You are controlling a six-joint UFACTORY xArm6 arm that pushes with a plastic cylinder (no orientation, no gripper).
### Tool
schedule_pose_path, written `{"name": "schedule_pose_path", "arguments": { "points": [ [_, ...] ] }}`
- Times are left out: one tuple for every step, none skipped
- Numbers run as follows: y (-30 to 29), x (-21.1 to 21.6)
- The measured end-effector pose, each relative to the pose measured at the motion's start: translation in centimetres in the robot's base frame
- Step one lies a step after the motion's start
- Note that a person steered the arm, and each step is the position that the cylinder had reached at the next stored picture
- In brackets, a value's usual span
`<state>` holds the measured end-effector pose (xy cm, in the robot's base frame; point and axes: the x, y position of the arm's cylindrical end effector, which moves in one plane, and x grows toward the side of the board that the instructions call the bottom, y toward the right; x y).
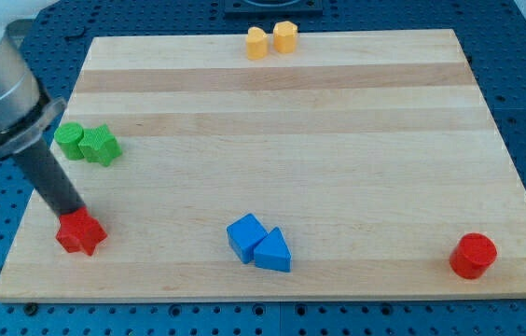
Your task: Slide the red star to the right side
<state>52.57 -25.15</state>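
The red star (81, 233) lies near the lower left corner of the wooden board (282, 112). My tip (73, 214) touches the star's upper left edge, with the dark rod slanting up to the view's left. A red cylinder (473, 256) stands near the lower right corner.
A blue cube (245, 236) and a blue triangle (272, 251) touch each other at the bottom middle. A green cylinder (70, 140) and a green star-like block (101, 145) sit together at the left edge. Two yellow blocks (257, 43) (285, 36) sit at the top edge.
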Motion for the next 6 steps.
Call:
{"name": "schedule_pose_path", "arguments": {
  "points": [
    [-2.9,0.4],
    [-3.1,2.9],
    [-1.5,5.1],
    [1.7,3.6],
    [5.2,-0.4],
    [9.7,-3.6]
  ]
}}
